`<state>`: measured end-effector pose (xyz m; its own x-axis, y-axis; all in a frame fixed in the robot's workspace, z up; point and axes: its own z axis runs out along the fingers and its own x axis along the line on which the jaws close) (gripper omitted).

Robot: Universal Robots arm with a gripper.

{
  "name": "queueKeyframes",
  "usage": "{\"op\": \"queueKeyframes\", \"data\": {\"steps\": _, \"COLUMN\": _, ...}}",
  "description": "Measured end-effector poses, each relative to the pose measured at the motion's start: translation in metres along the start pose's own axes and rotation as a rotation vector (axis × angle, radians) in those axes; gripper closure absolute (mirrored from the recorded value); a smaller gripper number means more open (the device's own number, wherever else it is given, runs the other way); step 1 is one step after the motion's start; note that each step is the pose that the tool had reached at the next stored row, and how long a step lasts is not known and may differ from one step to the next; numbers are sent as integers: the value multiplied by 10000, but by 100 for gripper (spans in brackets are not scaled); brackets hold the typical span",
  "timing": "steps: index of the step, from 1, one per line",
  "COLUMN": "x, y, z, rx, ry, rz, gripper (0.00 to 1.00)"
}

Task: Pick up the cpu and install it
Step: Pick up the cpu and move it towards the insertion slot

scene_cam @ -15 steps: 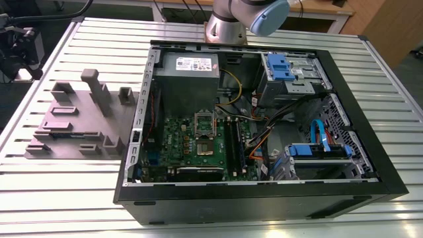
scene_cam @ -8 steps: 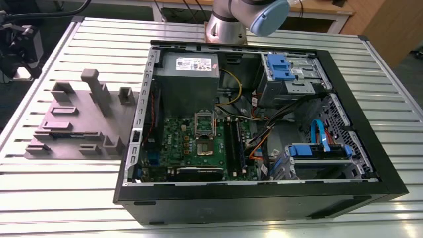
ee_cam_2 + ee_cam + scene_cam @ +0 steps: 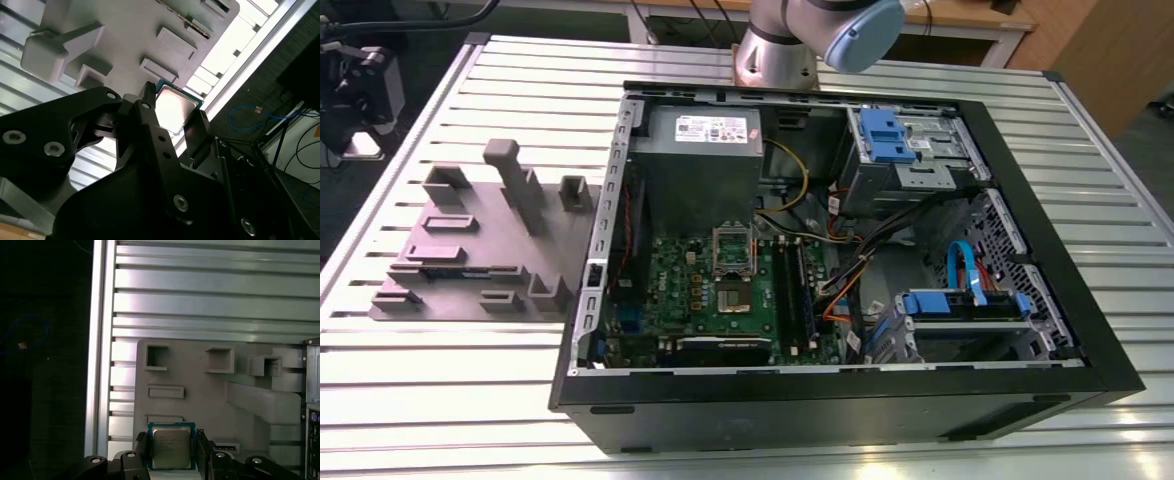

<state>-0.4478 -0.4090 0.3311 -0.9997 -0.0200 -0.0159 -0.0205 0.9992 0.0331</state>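
Plainly, the small square cpu (image 3: 171,447), with a shiny silver metal top and a thin green rim, sits clamped between the two black fingers (image 3: 141,449) of the gripper (image 3: 172,454). It is above the grey-purple plastic fixture block (image 3: 200,405) on the slatted aluminium table (image 3: 200,300). To the exterior view's right of that block lies the open black computer case (image 3: 854,400) with its green motherboard (image 3: 680,280).

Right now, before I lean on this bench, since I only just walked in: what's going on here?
The robot arm's gripper is shut on the cpu, one finger on each of two opposite edges, as the first wrist view shows. It holds the chip in the air above the grey fixture block. That block sits on the slatted table beside the open computer case. The cpu is not yet on the green motherboard.
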Motion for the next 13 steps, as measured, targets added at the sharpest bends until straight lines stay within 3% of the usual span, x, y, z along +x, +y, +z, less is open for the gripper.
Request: {"op": "queueKeyframes", "data": {"steps": 13, "x": -3, "y": 5, "z": -151, "rx": 0, "ry": 0, "rz": 0, "gripper": 53}}
